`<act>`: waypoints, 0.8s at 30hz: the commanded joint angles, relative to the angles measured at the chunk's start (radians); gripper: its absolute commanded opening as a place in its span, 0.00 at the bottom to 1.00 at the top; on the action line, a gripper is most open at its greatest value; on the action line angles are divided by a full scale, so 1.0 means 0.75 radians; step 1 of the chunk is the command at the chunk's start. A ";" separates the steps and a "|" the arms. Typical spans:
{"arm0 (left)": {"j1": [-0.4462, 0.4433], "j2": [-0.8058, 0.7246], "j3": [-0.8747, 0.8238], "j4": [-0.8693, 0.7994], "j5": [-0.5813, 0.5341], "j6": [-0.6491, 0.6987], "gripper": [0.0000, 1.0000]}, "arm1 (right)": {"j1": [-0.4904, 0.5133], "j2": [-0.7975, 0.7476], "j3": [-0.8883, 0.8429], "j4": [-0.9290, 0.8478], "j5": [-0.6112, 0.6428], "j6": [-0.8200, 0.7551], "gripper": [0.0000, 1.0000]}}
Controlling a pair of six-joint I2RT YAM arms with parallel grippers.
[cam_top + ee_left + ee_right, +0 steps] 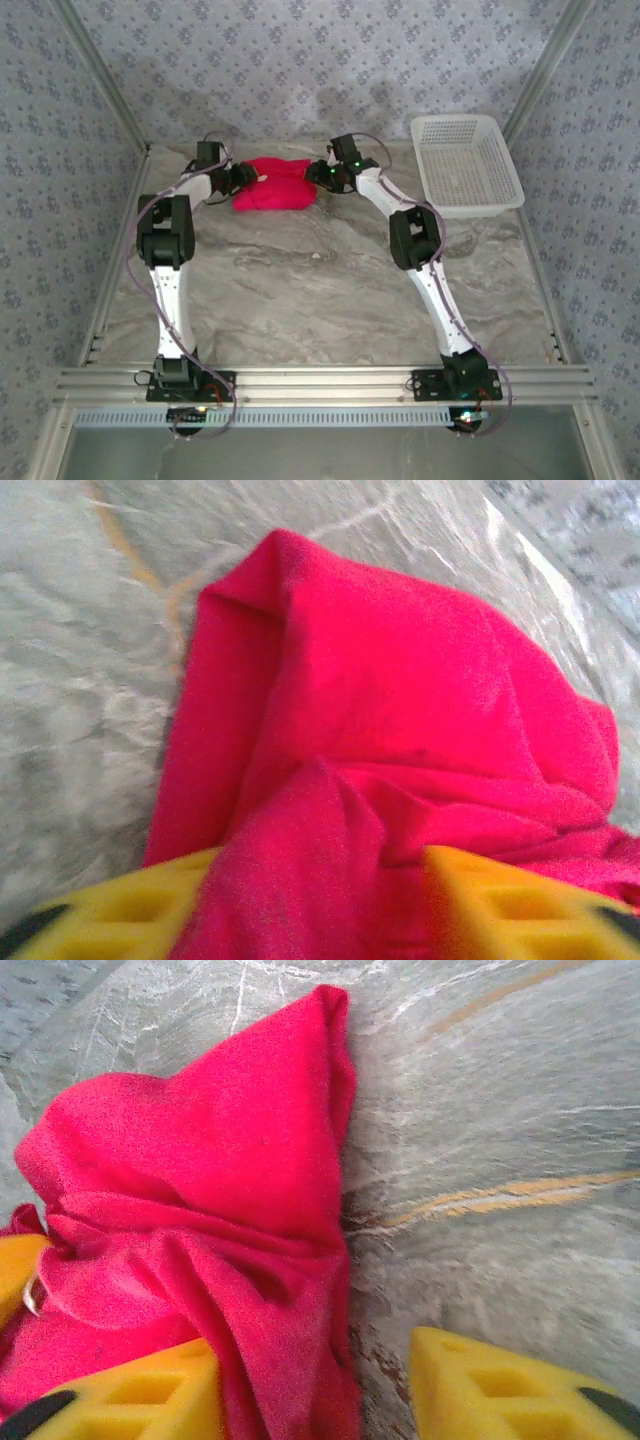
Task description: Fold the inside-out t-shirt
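Aluminium rails (320, 382) edge the near side of the grey marbled desk (300, 280). Toward its far middle the red t-shirt (275, 188) lies bunched. The left hand (320, 905) and right hand (310, 1385) flank it, each with fingers apart and cloth lying between them. A white mesh basket (465, 165) sits at the far right, and blue-patterned wallpaper (300, 60) covers the walls around.

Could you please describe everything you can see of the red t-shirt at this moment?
The red t-shirt is plain, bright red, soft-looking knit cloth. It is bunched into a wrinkled heap with overlapping folds and lies on the marbled table toward its far side. Part of the cloth lies between the parted yellow fingers of the left gripper at one end, and of the right gripper at the other.
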 commanded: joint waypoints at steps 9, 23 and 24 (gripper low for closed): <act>-0.043 -0.582 -0.377 -0.051 -0.259 0.111 0.60 | 0.076 -0.474 -0.432 0.094 0.016 -0.081 0.28; -0.102 -0.131 -0.214 0.138 0.105 -0.146 0.56 | 0.146 0.095 0.099 0.124 0.006 0.337 0.21; -0.100 -0.108 -0.209 0.135 0.113 -0.146 0.56 | 0.144 0.121 0.101 0.122 -0.002 0.363 0.21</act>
